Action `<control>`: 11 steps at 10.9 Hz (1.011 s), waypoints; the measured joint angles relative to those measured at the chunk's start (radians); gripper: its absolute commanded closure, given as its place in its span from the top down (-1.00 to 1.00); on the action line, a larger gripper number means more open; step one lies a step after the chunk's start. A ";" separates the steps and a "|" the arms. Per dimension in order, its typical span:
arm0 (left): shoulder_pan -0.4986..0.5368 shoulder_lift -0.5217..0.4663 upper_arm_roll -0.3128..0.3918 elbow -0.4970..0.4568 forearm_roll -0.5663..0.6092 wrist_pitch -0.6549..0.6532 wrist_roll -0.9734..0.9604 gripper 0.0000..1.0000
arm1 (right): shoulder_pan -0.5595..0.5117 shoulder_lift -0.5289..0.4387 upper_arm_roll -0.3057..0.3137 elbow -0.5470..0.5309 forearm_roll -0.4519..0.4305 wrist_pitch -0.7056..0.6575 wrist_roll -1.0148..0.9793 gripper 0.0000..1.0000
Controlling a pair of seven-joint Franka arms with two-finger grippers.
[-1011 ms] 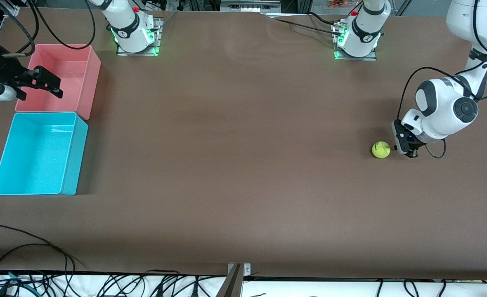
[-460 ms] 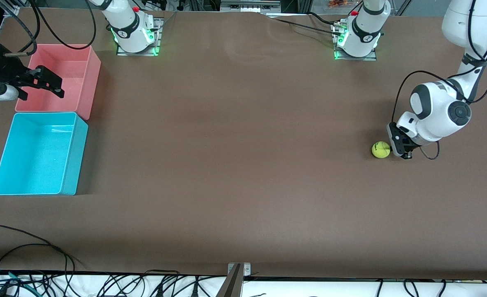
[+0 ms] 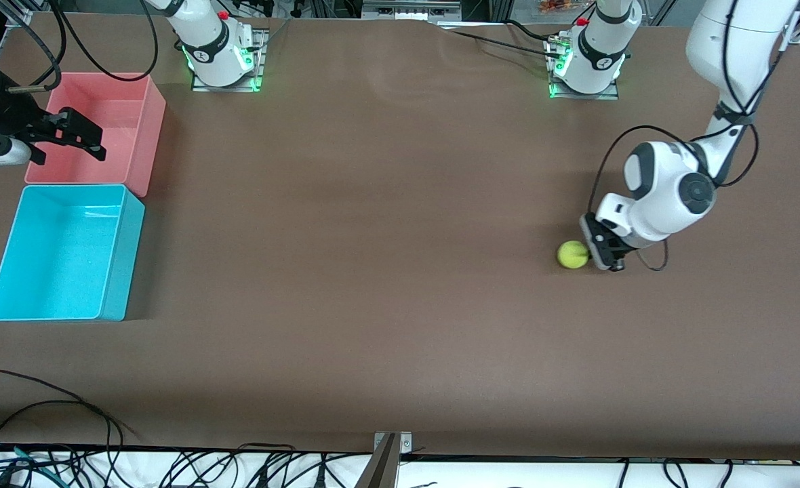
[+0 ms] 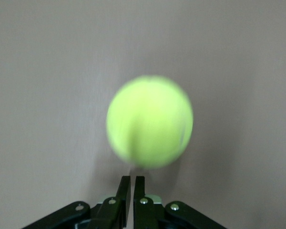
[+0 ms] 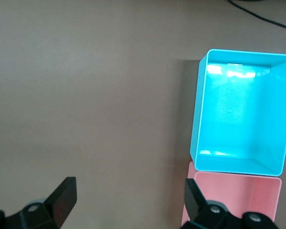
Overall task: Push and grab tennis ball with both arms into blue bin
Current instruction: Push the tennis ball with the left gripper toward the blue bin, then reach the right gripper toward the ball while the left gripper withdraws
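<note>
Resting on the brown table (image 3: 386, 285) toward the left arm's end, the tennis ball (image 3: 573, 255) lies just beside the left gripper (image 3: 607, 261), whose fingers (image 4: 125, 193) are pressed together with nothing between them. The right gripper (image 3: 68, 139) hangs over the pink bin (image 3: 152, 115), its fingers (image 5: 62, 200) spread wide apart. The blue bin (image 3: 125, 257) sits against the pink bin, nearer the front camera, well apart from the ball.

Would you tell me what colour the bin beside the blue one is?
Pink bin, seen best in the front view.
</note>
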 measured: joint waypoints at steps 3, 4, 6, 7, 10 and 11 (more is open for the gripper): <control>0.004 0.002 0.013 0.007 0.001 -0.001 -0.022 -0.32 | 0.000 0.000 0.001 0.000 0.000 0.000 0.000 1.00; 0.016 0.002 0.021 0.007 0.001 -0.002 -0.021 -0.18 | 0.000 0.000 0.001 0.000 0.000 -0.001 0.000 1.00; 0.041 -0.005 0.038 0.009 0.001 -0.032 -0.020 0.88 | 0.000 0.010 0.001 0.000 0.000 0.002 0.000 1.00; 0.052 -0.021 0.044 0.013 0.001 -0.059 -0.019 1.00 | 0.000 0.022 0.003 0.000 0.000 0.019 0.000 1.00; 0.059 -0.108 0.076 0.016 0.001 -0.126 -0.019 1.00 | 0.008 0.104 0.008 -0.002 0.000 0.119 0.000 1.00; 0.061 -0.139 0.079 0.013 0.001 -0.138 -0.020 1.00 | 0.012 0.146 0.008 -0.002 0.000 0.153 0.000 1.00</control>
